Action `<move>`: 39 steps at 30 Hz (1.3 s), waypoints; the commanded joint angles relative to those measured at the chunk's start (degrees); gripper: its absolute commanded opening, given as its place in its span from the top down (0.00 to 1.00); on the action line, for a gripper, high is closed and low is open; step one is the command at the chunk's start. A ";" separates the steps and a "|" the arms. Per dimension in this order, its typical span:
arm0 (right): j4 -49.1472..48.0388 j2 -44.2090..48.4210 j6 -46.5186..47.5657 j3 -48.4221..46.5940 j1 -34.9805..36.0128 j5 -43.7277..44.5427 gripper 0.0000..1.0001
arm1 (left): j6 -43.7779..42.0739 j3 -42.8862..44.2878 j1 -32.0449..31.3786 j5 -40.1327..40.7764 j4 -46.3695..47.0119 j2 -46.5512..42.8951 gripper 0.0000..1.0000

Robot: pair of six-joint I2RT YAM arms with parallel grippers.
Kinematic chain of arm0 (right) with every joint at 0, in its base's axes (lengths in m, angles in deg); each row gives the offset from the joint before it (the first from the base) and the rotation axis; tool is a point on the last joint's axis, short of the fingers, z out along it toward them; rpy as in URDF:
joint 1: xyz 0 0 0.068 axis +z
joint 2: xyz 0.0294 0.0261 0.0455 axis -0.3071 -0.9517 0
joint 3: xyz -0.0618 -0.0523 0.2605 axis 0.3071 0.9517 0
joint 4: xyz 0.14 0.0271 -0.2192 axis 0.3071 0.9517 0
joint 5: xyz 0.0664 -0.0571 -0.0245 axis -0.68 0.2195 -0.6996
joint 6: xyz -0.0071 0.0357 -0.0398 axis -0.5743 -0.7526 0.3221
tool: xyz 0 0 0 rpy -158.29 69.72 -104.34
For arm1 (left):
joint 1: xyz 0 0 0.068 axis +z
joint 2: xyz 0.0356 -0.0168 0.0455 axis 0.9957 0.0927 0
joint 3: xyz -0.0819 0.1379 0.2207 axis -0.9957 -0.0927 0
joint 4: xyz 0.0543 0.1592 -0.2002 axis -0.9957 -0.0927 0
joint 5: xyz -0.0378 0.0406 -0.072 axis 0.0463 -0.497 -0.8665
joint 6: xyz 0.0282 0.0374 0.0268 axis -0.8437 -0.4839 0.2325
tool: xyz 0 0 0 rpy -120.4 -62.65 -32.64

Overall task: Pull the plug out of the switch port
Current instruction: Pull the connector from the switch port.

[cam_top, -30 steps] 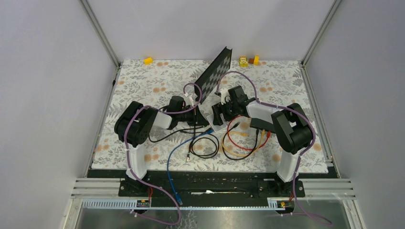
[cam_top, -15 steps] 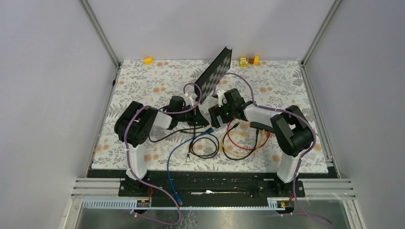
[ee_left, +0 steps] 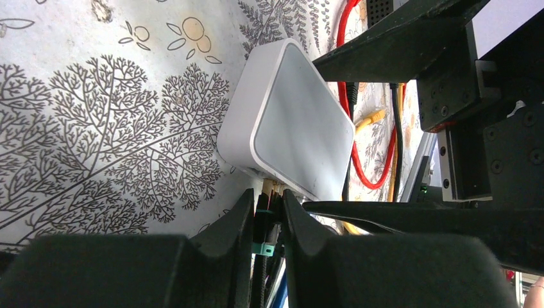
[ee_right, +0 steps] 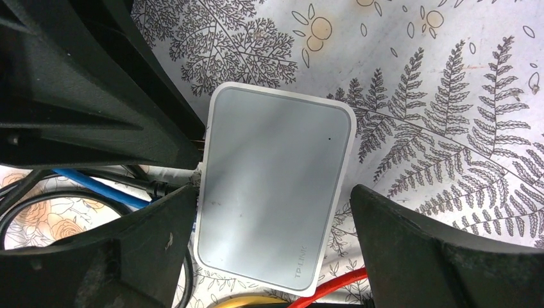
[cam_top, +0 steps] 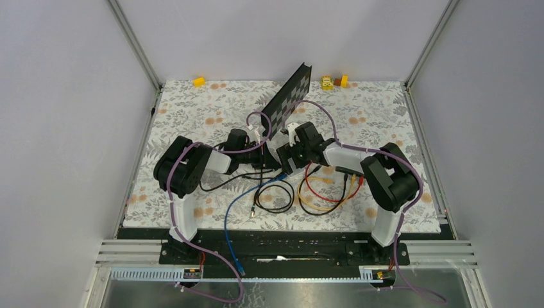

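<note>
Squarely inside the wide-open right gripper [ee_right: 272, 208], the pale grey switch [ee_right: 282, 154]; left gripper [ee_left: 266, 200] clamped on its black plug [ee_left: 264, 226].

Plain grey walls [cam_top: 269, 32], floral tablecloth [cam_top: 192, 109]

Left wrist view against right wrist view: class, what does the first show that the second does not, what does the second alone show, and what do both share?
Only the left wrist view shows the left tool shut on the plug at the socket edge of the switch. Only the right wrist view shows the lettering on the switch's top. Both show the pale switch lying flat on the leaf-print cloth and a red cable.
</note>
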 commanded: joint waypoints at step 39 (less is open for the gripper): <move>-0.31 1.70 -3.38 0.38 0.99 7.71 0.43 | -9.12 -3.34 3.87 0.58 5.37 -6.23 1.00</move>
